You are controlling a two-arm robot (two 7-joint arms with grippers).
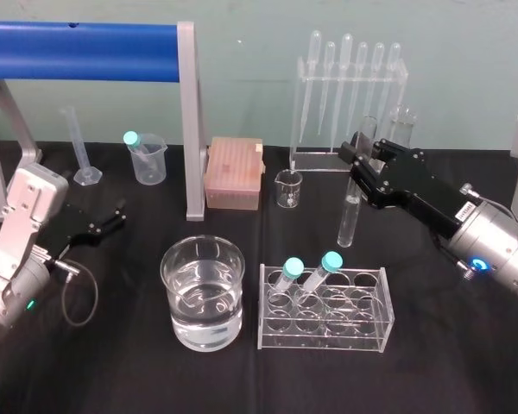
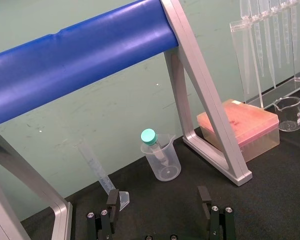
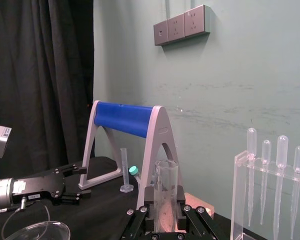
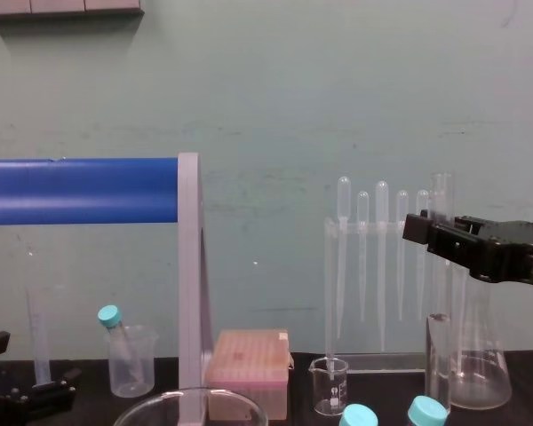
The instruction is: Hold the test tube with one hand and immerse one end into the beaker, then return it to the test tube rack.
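Right pincer (image 1: 360,161) gripping the tube (image 1: 350,220) upright.
The tube is standing just in front of the tall rack (image 1: 297,112), with the beaker (image 1: 169,289) well to its left; the left pincer (image 1: 112,216) is lying open over the surface (image 1: 112,362).

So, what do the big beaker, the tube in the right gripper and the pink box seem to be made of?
The beaker looks like thick glass: clear, glossy, bright highlights on its rim. The test tube, clamped in the right gripper, is clear and colourless, probably glass; plastic cannot be excluded. The pink box seems translucent plastic with a dull finish.
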